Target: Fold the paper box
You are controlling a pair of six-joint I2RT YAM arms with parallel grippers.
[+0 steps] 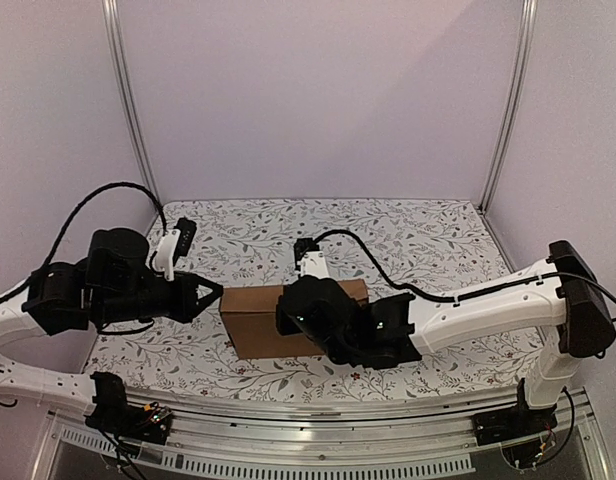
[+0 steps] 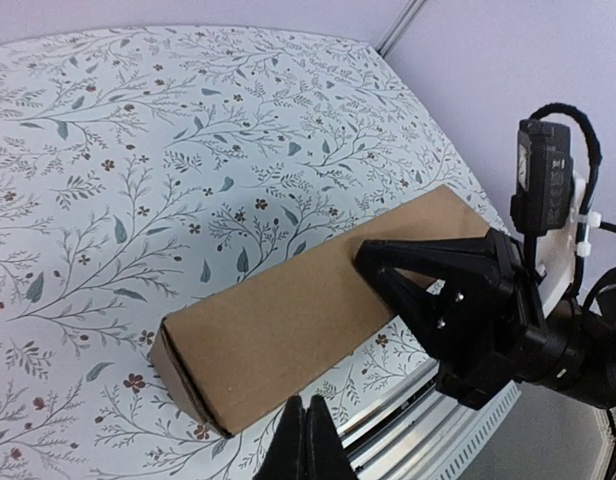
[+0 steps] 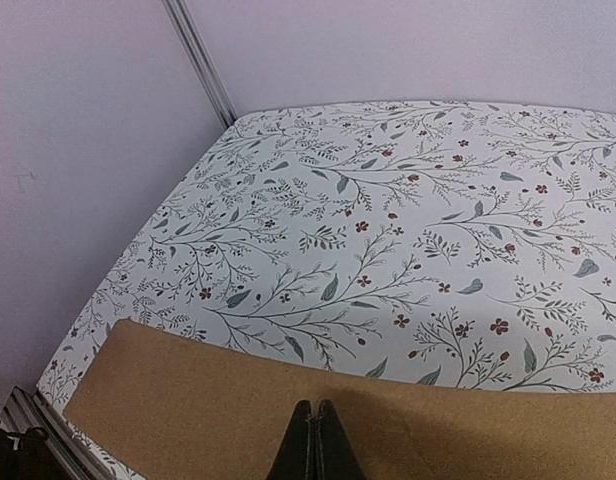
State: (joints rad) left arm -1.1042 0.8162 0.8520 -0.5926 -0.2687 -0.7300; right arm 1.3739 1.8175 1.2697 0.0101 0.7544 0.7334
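Left claw [image 2: 307, 408] pressed together, holding nothing, tip at left end of the paper box [image 1: 256, 322]; contact unclear. Right claw [image 3: 314, 408] also pressed together, empty, tips down on the box's top face. Box lies closed, long side running left-right, mid floral worktop [image 1: 438, 240], toward near edge. Contents hidden.

The paper box [image 1: 250, 322] is plain brown; the table [image 1: 438, 240] white with grey-green leaves, red flowers.
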